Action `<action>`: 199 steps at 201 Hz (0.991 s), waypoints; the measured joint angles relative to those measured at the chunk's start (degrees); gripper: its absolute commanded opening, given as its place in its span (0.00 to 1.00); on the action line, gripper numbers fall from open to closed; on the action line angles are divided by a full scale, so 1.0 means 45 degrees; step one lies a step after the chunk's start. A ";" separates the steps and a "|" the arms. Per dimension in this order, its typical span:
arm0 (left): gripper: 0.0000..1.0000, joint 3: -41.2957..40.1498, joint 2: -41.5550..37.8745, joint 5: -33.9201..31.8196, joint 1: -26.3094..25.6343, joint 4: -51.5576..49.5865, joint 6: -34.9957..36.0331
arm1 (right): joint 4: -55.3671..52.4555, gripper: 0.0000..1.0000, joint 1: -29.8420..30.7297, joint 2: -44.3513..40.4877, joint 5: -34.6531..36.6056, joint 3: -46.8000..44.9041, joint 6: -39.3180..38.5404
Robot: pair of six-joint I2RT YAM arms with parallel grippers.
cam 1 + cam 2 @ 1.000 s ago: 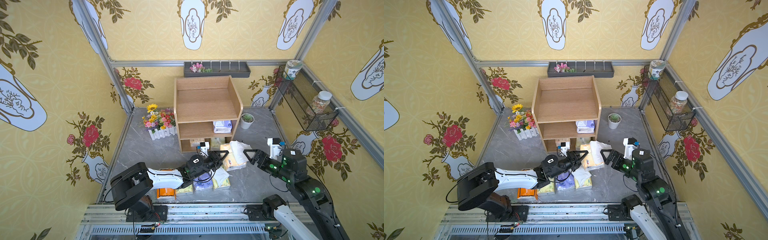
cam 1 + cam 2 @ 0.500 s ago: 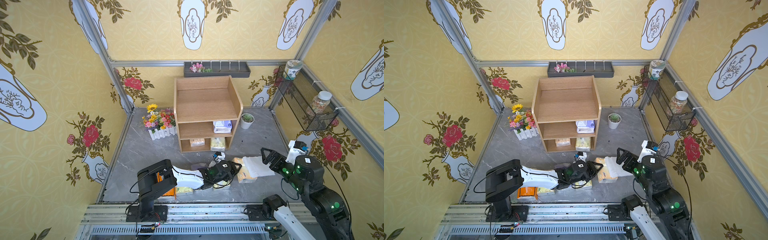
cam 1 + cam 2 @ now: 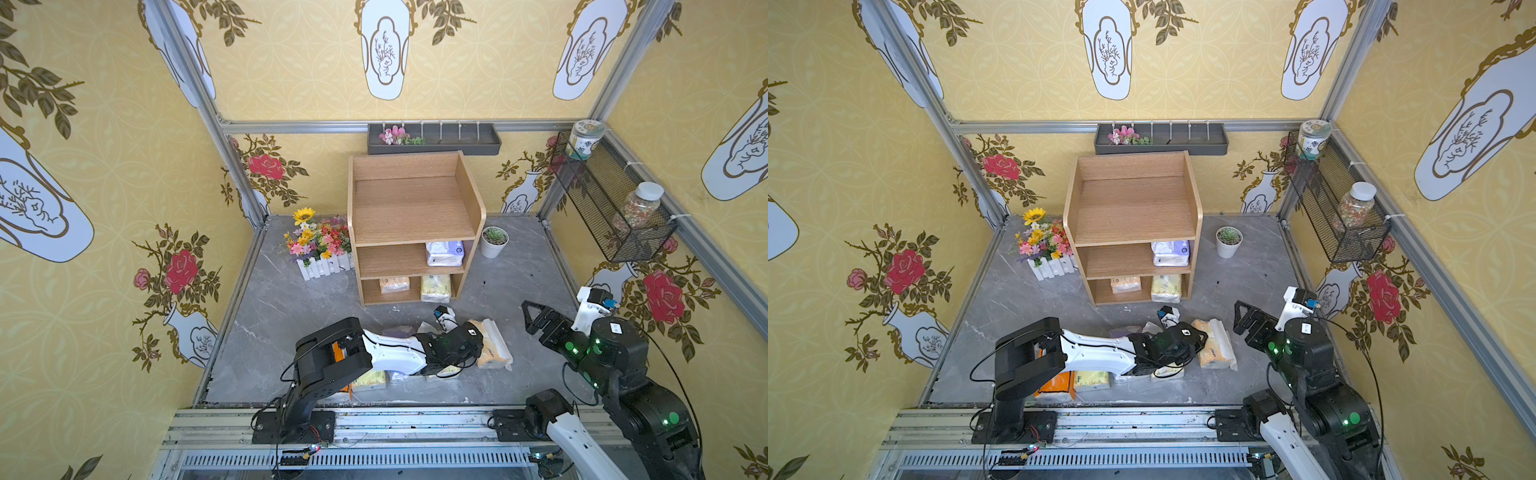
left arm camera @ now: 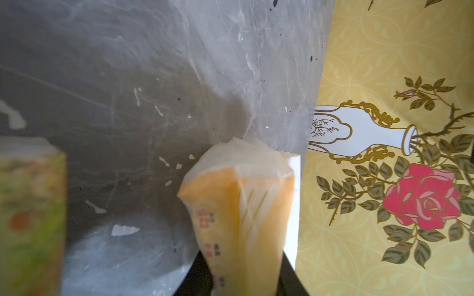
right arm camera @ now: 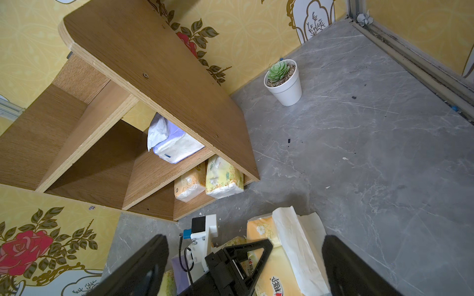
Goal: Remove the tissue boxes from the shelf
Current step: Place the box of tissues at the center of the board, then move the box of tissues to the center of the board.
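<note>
Setting the orange tissue pack [image 4: 238,205] down on the grey floor [image 3: 519,282] in front of the shelf [image 3: 411,208] looks like the step in hand. The left gripper [image 3: 473,336] is clamped on the pack's near end, and the pack lies low in front of the shelf's right corner. A loose white tissue [image 5: 295,241] trails along its far side. To finish well, let the pack rest flat. Then spread the jaws fully and draw straight back from the shelf, so that the soft wrap does not cling and lift again.

The right gripper [image 3: 540,322] hovers further right of that spot, its jaws spread wide and holding nothing.

Three packs remain on the shelf. A lavender pack [image 3: 444,253] sits at the right end of the middle tier. A tan pack [image 3: 394,284] and a pale yellow pack [image 3: 435,287] stand side by side on the bottom tier.

More packs lie under the left arm, well in front of the shelf, crowding the drop zone. A potted succulent [image 3: 493,241] stands just right of the shelf, close to any reach for the lavender pack. A flower box [image 3: 320,249] flanks the shelf's left side.
</note>
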 measured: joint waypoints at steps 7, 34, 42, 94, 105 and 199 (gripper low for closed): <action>0.41 0.0034 0.0044 -0.0068 0.0000 -0.0083 0.0083 | 0.0024 0.97 0.0000 0.0024 -0.0194 -0.0010 0.0058; 0.56 0.0039 0.0053 -0.0282 0.0005 -0.0253 0.0121 | 0.0146 0.97 0.0000 0.0345 -0.0811 -0.0010 0.0155; 0.59 0.0015 0.0000 -0.0340 0.0005 -0.0340 0.0146 | 0.0219 0.97 0.0000 0.0413 -0.0889 -0.0010 0.0214; 0.74 -0.0296 -0.1229 -0.1564 -0.0267 -0.0937 0.0486 | 0.0287 0.97 0.0000 0.0729 -0.1282 -0.0306 0.0301; 0.75 -0.0413 -0.1695 -0.1957 -0.0379 -0.1073 0.0568 | 0.0296 0.97 0.0000 0.0806 -0.1341 -0.0393 0.0306; 0.76 -0.3832 -0.6887 -0.4969 -0.0631 -0.1545 0.1462 | 0.1467 0.97 0.0000 0.3390 -0.1919 -0.2404 0.0743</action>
